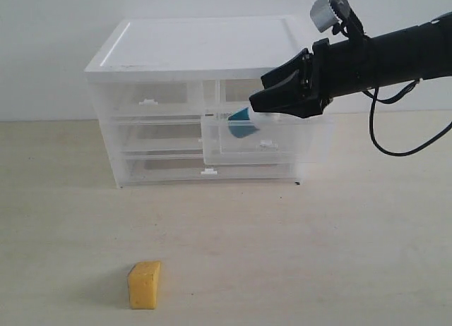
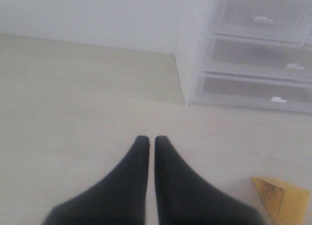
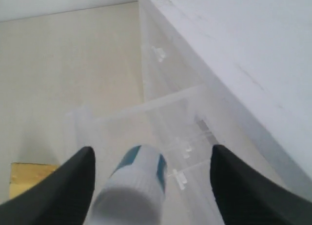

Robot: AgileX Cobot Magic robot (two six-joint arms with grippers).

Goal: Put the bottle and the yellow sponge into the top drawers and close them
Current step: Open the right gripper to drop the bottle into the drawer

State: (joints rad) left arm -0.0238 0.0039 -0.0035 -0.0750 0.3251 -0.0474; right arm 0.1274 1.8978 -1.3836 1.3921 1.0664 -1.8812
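The bottle (image 1: pixel 242 123) leans tilted inside the pulled-out right top drawer (image 1: pixel 289 141), its white cap toward my right gripper (image 1: pixel 258 91). That gripper hovers over the drawer, open, one finger on each side of the bottle (image 3: pixel 134 186) and apart from it in the right wrist view. The left top drawer (image 1: pixel 152 100) is shut. On the table in front stands the yellow sponge (image 1: pixel 144 285). My left gripper (image 2: pixel 152 138) is shut and empty, well above the table, with the sponge (image 2: pixel 280 198) off to one side. The exterior view does not show the left gripper.
The white-topped cabinet (image 1: pixel 205 47) stands at the back of the table against a white wall. Its two full-width lower drawers (image 1: pixel 162 167) are shut. The right arm's cable (image 1: pixel 395 146) hangs beside the cabinet.
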